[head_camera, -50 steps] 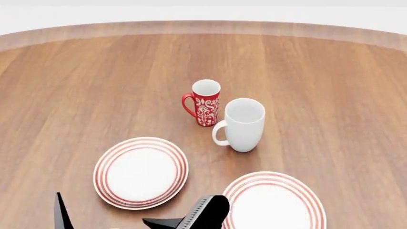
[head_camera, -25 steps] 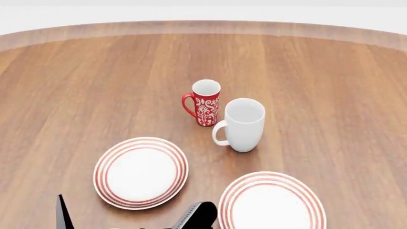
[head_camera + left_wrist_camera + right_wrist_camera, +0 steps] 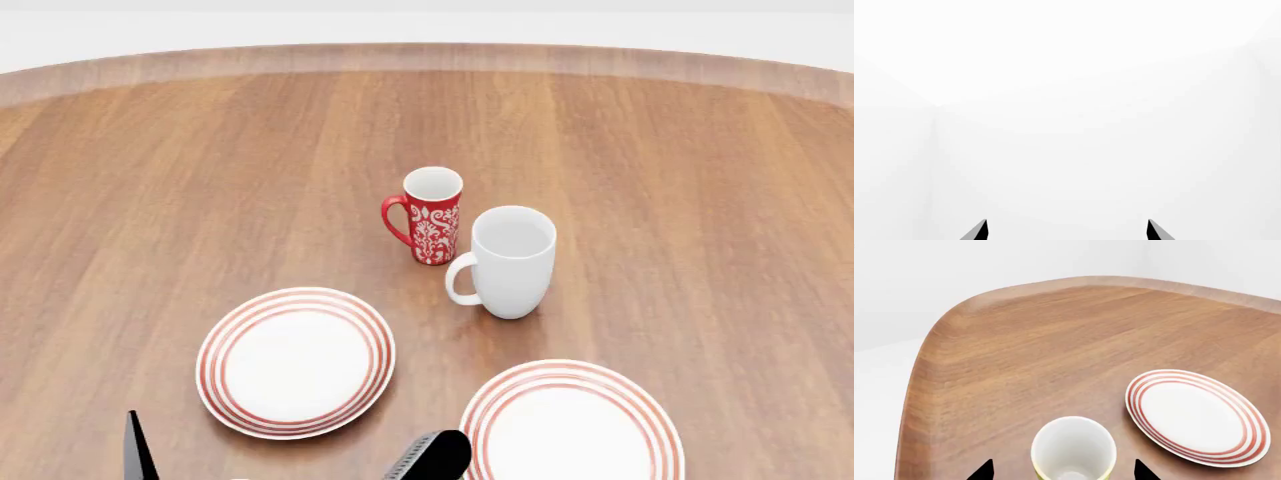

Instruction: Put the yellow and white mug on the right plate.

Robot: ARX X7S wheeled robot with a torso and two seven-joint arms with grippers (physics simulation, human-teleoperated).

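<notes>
Fingers (image 3: 980, 471) of the right gripper were spread, flanking the upright yellow mug (image 3: 1073, 450) near the table's (image 3: 1021, 350) edge, left of a plate (image 3: 1197, 415). It looked rigid, glossy, breakable; gripping its walls seemed best.

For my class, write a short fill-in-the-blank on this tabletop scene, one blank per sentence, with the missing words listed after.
1. In the head view, the number of red-ringed plates on the wooden table is ____.
2. The slim patterned mug standing behind the white mug is coloured ____.
3. In the right wrist view, the yellow and white mug between the fingertips of the right hand is ____ inside.
4. The right plate has ____ lying on it.

Missing words: two; red; white; nothing
</notes>
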